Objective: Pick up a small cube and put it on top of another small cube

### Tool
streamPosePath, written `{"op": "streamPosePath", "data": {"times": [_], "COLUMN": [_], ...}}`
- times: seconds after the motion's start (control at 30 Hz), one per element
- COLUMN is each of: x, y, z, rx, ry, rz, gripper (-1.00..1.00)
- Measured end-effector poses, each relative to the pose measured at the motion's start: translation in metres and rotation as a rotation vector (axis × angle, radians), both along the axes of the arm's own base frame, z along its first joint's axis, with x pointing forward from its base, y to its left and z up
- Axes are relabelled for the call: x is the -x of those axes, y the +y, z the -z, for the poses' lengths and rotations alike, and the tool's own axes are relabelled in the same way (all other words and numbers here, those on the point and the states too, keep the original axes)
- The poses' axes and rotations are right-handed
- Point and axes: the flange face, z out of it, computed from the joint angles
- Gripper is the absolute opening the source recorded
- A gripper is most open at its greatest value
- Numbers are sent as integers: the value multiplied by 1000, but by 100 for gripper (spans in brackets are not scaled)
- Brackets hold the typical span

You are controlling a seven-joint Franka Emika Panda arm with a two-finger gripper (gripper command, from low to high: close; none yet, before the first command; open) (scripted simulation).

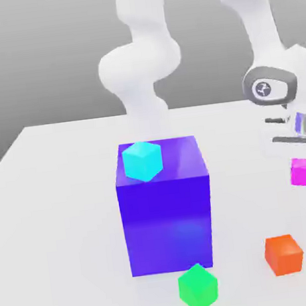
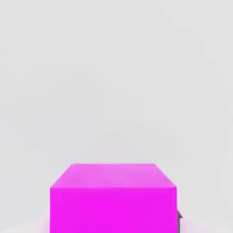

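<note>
The pink cube (image 1: 302, 172) is up off the counter (image 1: 55, 215), under my hand at the exterior view's right. My claw (image 1: 301, 158) is squeezed shut on it. Nearest the camera sits the green cube (image 1: 198, 288), then the orange cube (image 1: 284, 254). Behind them stands the big blue block (image 1: 167, 215) with a light blue cube (image 1: 143, 161) on top.

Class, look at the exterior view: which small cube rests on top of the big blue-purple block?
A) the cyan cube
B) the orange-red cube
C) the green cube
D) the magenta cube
A: the cyan cube sits on the top face of the big blue-purple block, near the corner on the exterior view's left, while the other three small cubes are off the block.
</note>
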Motion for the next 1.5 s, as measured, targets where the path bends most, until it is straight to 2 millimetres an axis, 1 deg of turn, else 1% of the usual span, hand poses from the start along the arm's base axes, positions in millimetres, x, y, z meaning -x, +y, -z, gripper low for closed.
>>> {"op": "streamPosePath", "data": {"times": [0.2,0.4,0.63,0.87,0.93,1.0,1.13,1.17,1.3,1.47,1.5], "x": [-59,-116,-175,-226,-231,-231,-223,-221,-221,-219,-218], "y": [-25,-62,-115,-178,-201,-226,-278,-287,-288,-290,-290], "z": [-4,-11,-25,-47,-50,-51,-50,-48,-30,9,15], "rx": [13,26,38,50,47,40,17,11,5,5,4], "ry": [-2,-6,-18,-39,-37,-30,-9,-5,-8,-3,-1], "rz": [-44,-82,-130,-182,-144,-76,79,107,121,124,125], "gripper": [-100,-100,-100,-100,-100,-100,-100,-100,-100,-100,100]}}
